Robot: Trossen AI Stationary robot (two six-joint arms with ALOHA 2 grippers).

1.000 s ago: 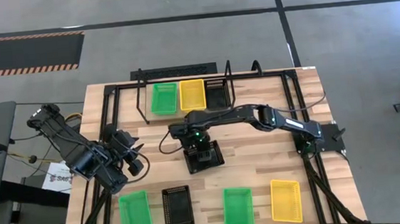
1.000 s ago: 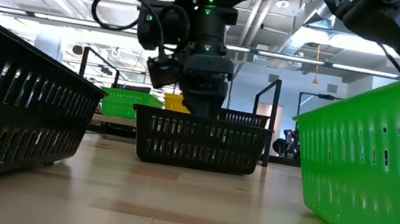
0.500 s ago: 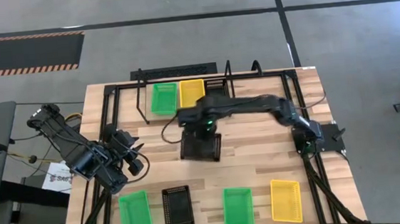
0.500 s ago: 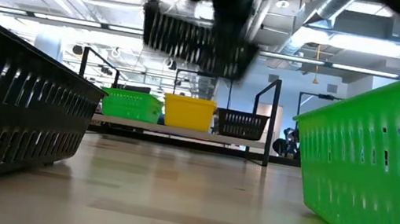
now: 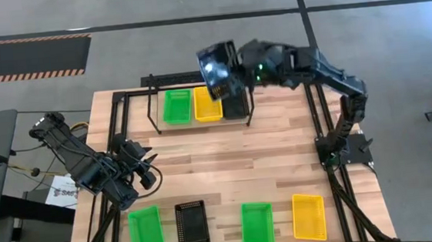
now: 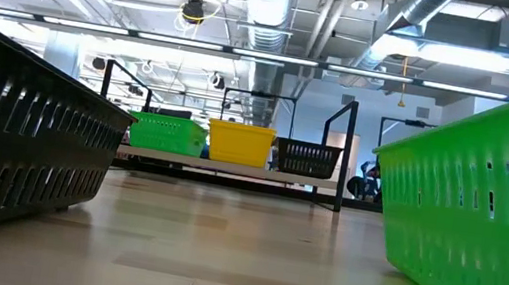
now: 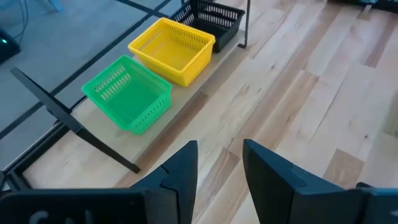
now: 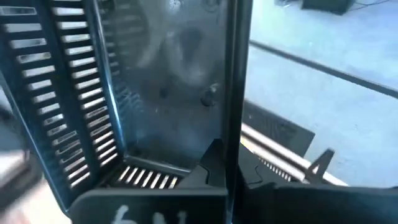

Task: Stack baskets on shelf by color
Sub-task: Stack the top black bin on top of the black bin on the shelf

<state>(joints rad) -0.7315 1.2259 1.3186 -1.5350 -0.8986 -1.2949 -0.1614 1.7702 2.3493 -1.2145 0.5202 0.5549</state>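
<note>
Carrying a black basket (image 5: 219,70) in the air, my right gripper (image 5: 237,71) is above the far end of the shelf (image 5: 235,116), high over the black basket (image 5: 235,105) which already stands there. In the right wrist view the fingers (image 8: 214,158) pinch one wall of the carried basket, and the basket hangs tilted, not level.

On the shelf I see three baskets in one row: a green one (image 5: 176,106), a yellow one (image 5: 208,103) beside it, and the black one at the right end. So each color has its place started, with one basket each as far as I can tell from above.

I judge the task is less than half done. The carried basket must still go down into the black one on the shelf. Four baskets wait on the worktop (image 5: 280,151) along the near edge: a green one (image 5: 145,230), a black one (image 5: 192,224), a second green one (image 5: 257,224) and a yellow one (image 5: 309,216). All four still need to go on their color.

My left gripper (image 5: 148,176) waits over the left side of the worktop, near the green basket there. Its fingers (image 7: 184,168) are a little apart and hold nothing.
</note>
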